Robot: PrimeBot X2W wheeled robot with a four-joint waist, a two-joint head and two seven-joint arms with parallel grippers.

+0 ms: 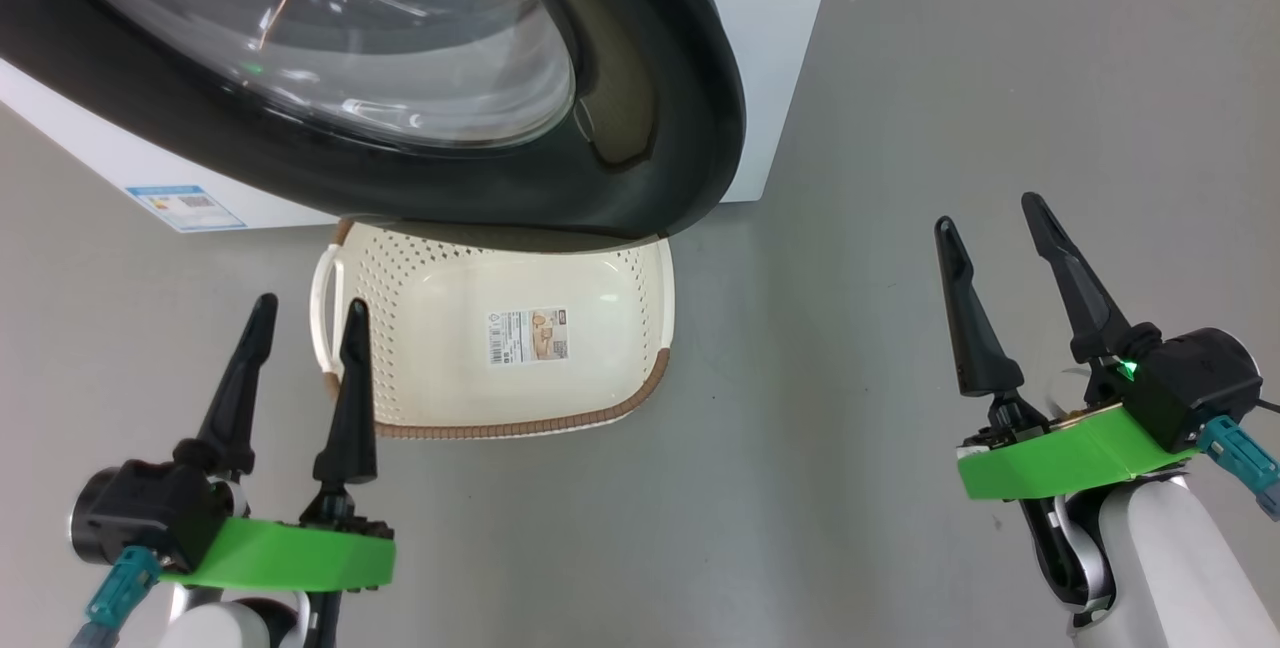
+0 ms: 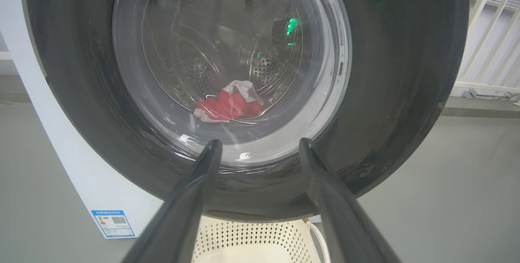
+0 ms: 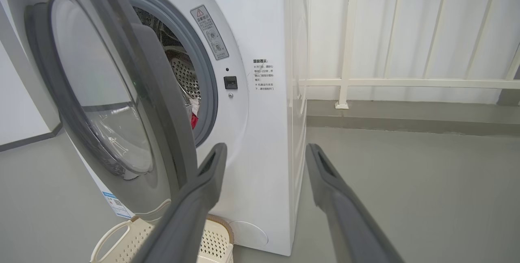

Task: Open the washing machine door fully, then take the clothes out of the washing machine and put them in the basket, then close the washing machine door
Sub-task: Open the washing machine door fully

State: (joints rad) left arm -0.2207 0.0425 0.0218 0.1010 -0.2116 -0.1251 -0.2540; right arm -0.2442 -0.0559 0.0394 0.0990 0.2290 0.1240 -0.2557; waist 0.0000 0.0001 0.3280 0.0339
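Observation:
The washing machine door (image 1: 640, 118), a black ring round a clear glass bowl (image 2: 227, 64), stands partly ajar from the white washing machine (image 3: 260, 133). Red and white clothes (image 2: 229, 104) lie in the steel drum, seen through the glass, and a sliver of the clothes (image 3: 194, 115) shows past the door's edge. The cream basket (image 1: 600, 378) sits empty on the floor under the door. My left gripper (image 1: 308, 316) is open at the basket's left side. My right gripper (image 1: 988, 208) is open over bare floor, right of the door. Both hold nothing.
Grey floor (image 1: 900, 178) spreads around the machine and basket. A white railing (image 3: 406, 80) runs along the wall behind the machine's right side. A blue-edged label (image 1: 185, 208) is stuck low on the machine's front.

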